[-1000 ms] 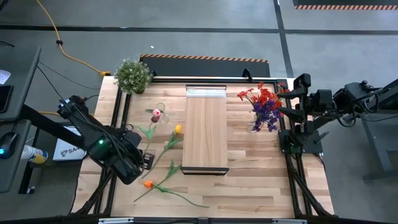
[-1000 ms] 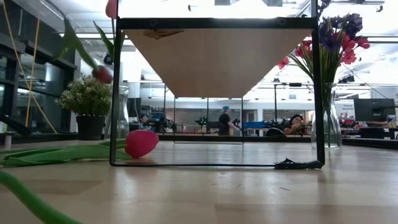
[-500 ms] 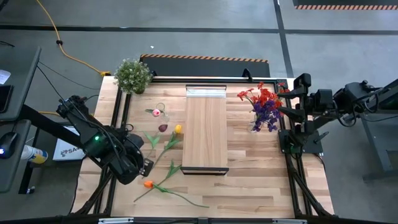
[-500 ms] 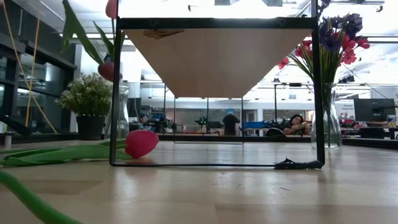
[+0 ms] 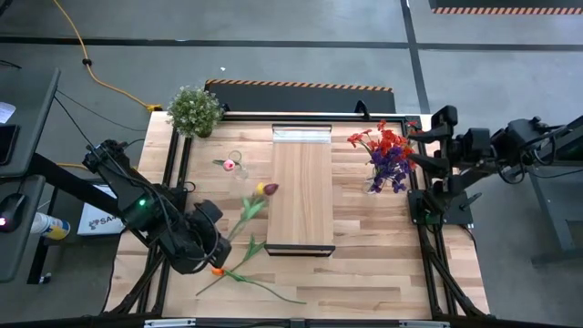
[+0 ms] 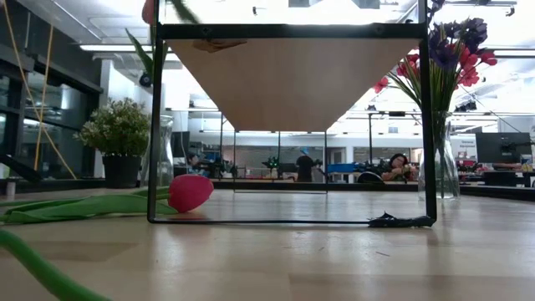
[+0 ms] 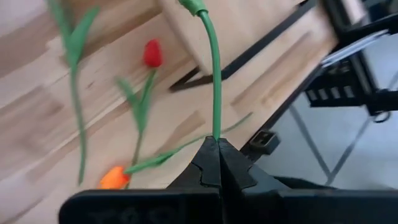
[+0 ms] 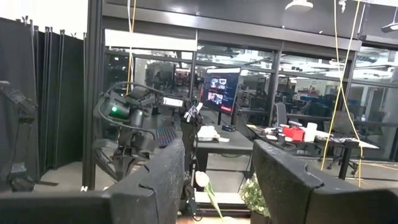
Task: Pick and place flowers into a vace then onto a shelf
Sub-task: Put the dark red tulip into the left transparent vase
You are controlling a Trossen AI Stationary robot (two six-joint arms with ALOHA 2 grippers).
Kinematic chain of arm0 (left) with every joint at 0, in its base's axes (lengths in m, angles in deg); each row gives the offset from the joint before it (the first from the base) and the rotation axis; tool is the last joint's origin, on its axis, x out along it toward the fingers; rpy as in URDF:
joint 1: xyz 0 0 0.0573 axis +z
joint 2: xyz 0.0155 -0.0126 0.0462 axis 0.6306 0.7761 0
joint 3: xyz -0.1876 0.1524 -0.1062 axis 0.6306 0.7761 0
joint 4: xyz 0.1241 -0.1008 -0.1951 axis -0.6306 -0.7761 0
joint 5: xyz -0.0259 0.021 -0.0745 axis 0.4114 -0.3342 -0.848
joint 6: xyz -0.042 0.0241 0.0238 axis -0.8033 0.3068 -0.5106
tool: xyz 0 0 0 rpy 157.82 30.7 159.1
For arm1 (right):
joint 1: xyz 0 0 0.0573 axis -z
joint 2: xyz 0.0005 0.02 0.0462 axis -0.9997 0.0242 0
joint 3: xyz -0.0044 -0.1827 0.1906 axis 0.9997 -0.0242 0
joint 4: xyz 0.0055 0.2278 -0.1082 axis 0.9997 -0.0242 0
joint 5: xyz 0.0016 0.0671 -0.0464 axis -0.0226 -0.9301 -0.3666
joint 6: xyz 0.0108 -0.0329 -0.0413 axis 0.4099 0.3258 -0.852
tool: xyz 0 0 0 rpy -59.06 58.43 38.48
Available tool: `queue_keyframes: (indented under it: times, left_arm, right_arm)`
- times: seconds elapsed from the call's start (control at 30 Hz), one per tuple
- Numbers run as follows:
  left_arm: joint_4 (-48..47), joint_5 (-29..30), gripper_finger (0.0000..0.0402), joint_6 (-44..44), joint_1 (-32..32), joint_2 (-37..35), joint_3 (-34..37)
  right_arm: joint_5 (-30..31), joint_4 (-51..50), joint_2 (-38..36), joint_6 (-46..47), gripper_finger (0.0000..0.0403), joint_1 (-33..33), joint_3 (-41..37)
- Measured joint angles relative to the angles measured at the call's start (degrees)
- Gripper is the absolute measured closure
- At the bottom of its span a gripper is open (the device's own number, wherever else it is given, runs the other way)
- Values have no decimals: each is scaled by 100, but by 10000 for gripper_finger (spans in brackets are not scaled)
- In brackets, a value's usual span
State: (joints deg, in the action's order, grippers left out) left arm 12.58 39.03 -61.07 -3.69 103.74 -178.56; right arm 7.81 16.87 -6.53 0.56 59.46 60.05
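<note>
Since a second ago the dark maroon tulip on a green stem (image 5: pixel 267 189) has swung from beside the small clear glass vase (image 5: pixel 240 167) to over the left edge of the long light-wood shelf board (image 5: pixel 303 187), and the left arm has shifted toward the table's front, while the right arm has not moved

Nearest, in the left wrist view, the left gripper (image 7: pixel 218 151) has its two dark fingers pressed together, clamped on the thin green stem at its lower end. That stem runs straight away from the fingertips, its long axis in line with the gripper; from above it slants from the gripper (image 5: pixel 217 248) at front left up toward the shelf, head pointing to the right and rear

On the plank tabletop (image 5: pixel 364 264) just beside the gripper lies an orange-headed flower (image 5: pixel 217 270), its stem trailing right toward the front. A yellow-headed flower (image 5: pixel 259 189) lies diagonally between the gripper and the shelf, its head just beside the maroon one. A pink-headed flower (image 5: pixel 228 164) sits at the small vase

Farther off, the right gripper (image 5: pixel 421 144) waits at the table's right edge, fingers (image 8: pixel 163 177) held apart around nothing, near the tall glass vase of red and purple flowers (image 5: pixel 388 153). A bushy pale-green potted plant (image 5: pixel 194 110) stands at the rear left corner
</note>
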Motion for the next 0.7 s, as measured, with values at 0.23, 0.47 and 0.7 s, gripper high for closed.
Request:
queue_keyframes:
  times: [0.23, 0.47, 0.7]
  left_arm:
    - [548, 761, 380, 711, 2, 0, 0]
    - [961, 2007, 380, 1648, 1, -102, 2]
    - [1442, 3453, 380, 3009, 0, -436, 4]
  right_arm:
    - [2, 35, 0, 0, 222, 0, -1]
    - [2, 40, 0, 0, 221, 0, -1]
    - [0, 59, 0, 44, 222, 0, 0]
